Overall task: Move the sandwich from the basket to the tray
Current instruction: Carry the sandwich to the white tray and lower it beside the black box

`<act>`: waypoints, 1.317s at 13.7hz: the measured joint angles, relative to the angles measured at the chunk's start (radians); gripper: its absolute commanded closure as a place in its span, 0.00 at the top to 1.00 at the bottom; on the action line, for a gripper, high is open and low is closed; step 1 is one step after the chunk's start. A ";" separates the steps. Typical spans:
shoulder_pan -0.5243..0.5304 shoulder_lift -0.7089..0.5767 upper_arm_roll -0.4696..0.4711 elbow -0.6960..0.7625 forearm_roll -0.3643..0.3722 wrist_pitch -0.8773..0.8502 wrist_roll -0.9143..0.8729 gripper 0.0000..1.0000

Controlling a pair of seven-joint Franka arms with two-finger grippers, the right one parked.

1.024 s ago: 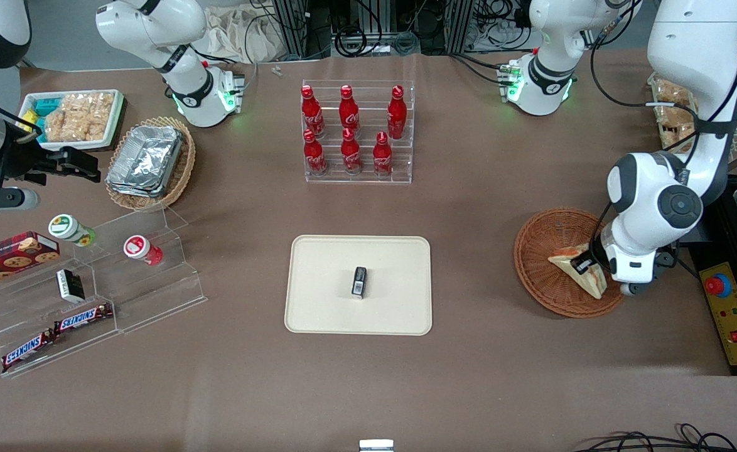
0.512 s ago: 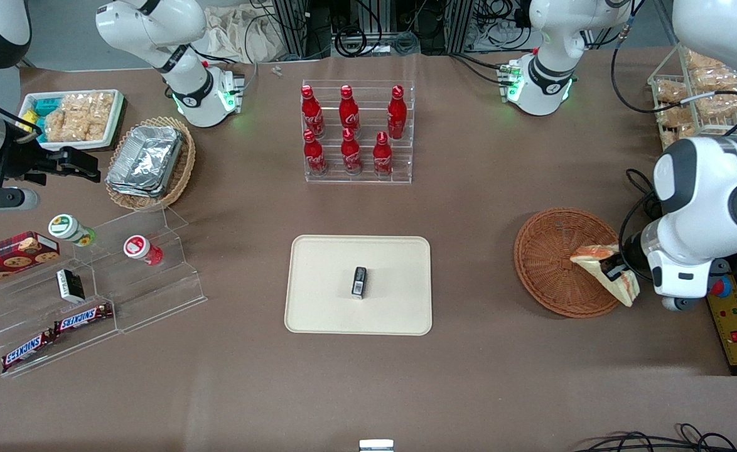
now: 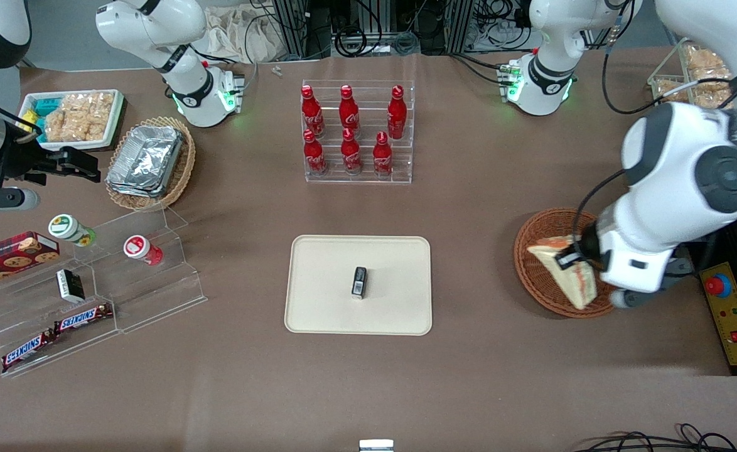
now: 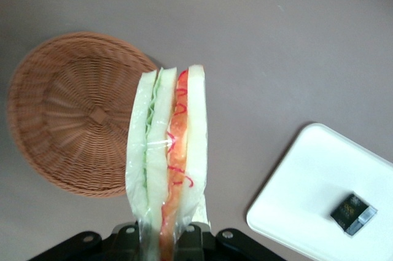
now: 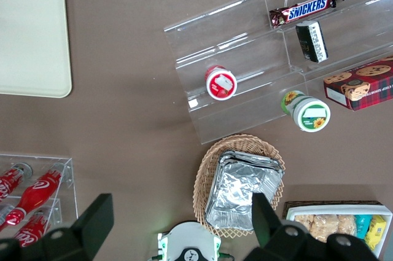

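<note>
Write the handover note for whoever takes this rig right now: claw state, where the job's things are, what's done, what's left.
Left claw: shut on the sandwich, holding it above the basket.
Basket: reddish-brown wicker, toward the working arm's end of the table, nothing in it.
Tray: mid-table, bearing only a small black packet.
Done: sandwich gripped and lifted out.
Left: carry it to the tray, set it on a bare part, release.
</note>
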State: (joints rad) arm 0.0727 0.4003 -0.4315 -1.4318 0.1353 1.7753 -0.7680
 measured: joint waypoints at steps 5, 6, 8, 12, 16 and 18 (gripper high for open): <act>-0.026 0.259 -0.206 0.131 0.169 0.032 -0.008 0.00; -0.047 0.287 -0.211 0.144 0.184 0.038 -0.008 0.00; -0.100 0.328 -0.208 0.155 0.195 0.061 -0.008 0.00; -0.204 0.401 -0.163 0.157 0.198 0.092 -0.008 0.00; -0.268 0.472 -0.128 0.162 0.233 0.166 -0.008 0.00; -0.321 0.498 -0.072 0.183 0.236 0.197 -0.008 0.00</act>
State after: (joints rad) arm -0.2480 0.8984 -0.5040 -1.2489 0.3716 1.9726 -0.7758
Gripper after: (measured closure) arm 0.815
